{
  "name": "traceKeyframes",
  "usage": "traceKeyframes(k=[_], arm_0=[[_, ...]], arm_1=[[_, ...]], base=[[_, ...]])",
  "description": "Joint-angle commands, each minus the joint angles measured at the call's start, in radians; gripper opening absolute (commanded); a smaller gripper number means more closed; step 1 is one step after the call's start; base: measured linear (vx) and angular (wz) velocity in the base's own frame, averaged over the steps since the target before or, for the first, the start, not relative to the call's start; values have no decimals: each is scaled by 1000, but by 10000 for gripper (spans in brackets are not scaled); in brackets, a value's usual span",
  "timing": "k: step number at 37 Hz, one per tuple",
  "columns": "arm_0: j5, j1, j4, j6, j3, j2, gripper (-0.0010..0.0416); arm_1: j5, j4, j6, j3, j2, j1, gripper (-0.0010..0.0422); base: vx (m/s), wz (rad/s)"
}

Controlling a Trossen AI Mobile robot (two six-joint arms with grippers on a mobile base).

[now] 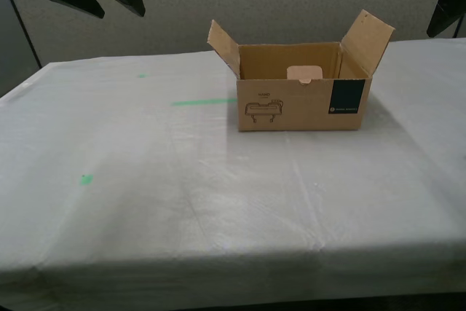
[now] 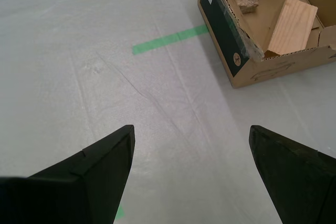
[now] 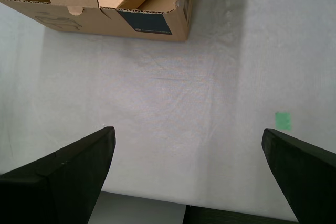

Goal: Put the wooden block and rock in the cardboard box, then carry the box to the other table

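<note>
White-clothed table (image 1: 145, 202), cardboard box (image 1: 298, 103) well apart from both wide-open, empty tools.

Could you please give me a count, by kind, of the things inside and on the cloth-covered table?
Cardboard box: 1
Wooden block: 1
Rock: 1
Green tape strip: 1
Small green marks: 3
Total: 7
</note>
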State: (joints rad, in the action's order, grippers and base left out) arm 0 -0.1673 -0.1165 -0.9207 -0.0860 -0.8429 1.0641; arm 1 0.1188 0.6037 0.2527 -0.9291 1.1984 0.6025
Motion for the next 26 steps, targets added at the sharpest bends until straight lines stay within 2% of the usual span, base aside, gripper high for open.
traceKeyframes(k=[1,26], arm_0=[[1,0,0,0,0,0,390],[1,0,0,0,0,0,389]], arm_1=[[4,0,2,-1,0,0,295],[4,0,2,-1,0,0,295]], base=[[0,0],[0,0]])
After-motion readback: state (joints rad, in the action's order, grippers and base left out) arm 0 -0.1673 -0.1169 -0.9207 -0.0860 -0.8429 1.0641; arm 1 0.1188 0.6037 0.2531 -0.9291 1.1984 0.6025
